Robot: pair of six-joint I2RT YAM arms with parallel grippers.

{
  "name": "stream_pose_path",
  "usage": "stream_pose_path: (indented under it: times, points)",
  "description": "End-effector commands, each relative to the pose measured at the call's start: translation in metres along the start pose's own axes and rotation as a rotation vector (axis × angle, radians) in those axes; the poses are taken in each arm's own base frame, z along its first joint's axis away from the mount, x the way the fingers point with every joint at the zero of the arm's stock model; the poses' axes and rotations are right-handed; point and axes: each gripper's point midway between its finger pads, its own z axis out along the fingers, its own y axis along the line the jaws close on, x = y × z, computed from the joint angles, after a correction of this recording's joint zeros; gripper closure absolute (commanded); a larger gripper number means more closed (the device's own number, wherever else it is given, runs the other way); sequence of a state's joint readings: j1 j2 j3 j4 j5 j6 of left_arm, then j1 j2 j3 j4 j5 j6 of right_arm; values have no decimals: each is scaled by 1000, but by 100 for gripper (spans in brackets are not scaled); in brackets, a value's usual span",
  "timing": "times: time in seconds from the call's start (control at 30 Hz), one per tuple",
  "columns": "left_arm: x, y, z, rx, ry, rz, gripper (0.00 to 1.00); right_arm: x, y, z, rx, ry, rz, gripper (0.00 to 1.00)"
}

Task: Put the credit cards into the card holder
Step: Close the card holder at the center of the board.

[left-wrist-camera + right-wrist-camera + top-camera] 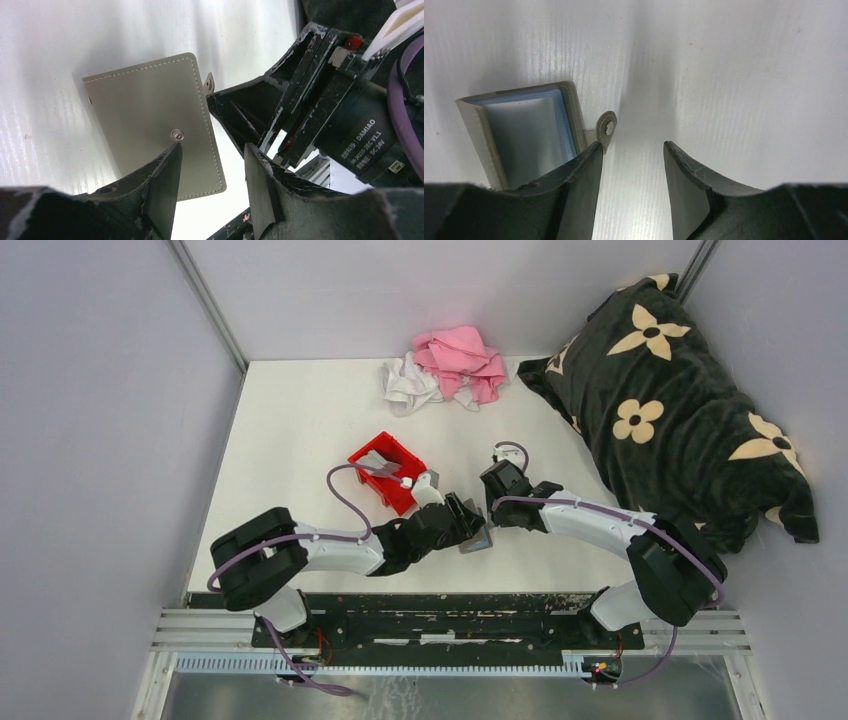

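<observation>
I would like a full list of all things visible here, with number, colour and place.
card holder: 1, grey, between the grippers
red bin: 1, red, mid-table
credit cards: count unclear, grey, in the red bin
pink cloth: 1, pink, far edge
white cloth: 1, white, beside it
cushion: 1, black with cream flowers, right
table: 1, white, underneath
left gripper: 1, black, open, at the card holder
right gripper: 1, black, open, opposite

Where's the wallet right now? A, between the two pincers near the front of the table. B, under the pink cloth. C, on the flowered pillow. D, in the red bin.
A: the wallet is where the left pincer and right pincer meet, apart from the bin, pillow and cloth.
</observation>
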State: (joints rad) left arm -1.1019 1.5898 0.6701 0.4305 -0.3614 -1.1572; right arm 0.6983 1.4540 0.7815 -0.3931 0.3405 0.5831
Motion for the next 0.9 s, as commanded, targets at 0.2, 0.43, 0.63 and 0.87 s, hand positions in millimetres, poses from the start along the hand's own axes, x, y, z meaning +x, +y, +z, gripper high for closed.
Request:
stream_pose_path:
  times: [0.2, 0.43, 0.63, 0.87]
  points:
    - [-8, -11, -19, 65, -44, 43, 47, -10, -5, -4, 21, -27, 39, 47]
    - [4, -9, -13, 60, -8, 78, 54, -10, -7, -3, 25, -24, 37, 49]
    - [11, -5, -8, 40, 17, 102, 63, -13, -9, -4, 27, -28, 41, 51]
    - [21, 4, -2, 8, 44, 116, 70, -15, -7, -4, 18, -29, 43, 53]
